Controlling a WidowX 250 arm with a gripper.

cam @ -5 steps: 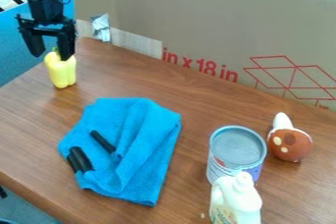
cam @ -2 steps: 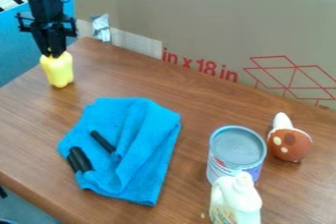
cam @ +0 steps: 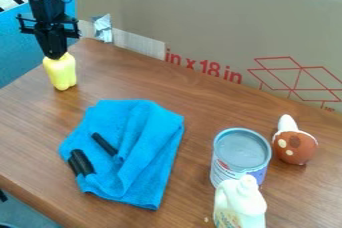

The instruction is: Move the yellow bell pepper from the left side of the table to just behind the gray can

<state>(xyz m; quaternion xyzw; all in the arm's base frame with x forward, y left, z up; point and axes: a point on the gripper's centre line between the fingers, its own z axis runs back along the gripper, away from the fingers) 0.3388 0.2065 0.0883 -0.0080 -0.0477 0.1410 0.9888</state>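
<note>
Here the black gripper (cam: 56,57) is hanging over the far left corner of the worktop (cam: 167,88), and it is clenching its fingers together on the top of the yellow pepper (cam: 61,73). The pepper is standing close to the left edge, stem end up, with the fingertips covering its stem. Toward the front edge, the blue cloth (cam: 150,137) is lying in loose folds, and a thin black piece (cam: 104,143) is resting on it. A thicker black piece (cam: 81,162) is sitting at the cloth's left side. Over on the right, the can (cam: 241,153) is standing upright, its round grey top facing up. The white bottle (cam: 239,202) is standing just in front, overlapping the can in this view; whether they are touching, I'm not able to tell. The brown and white toy (cam: 295,146) is resting just right of the can, its white end pointing toward the far edge, where the cardboard (cam: 220,27) is rising like a wall.
</note>
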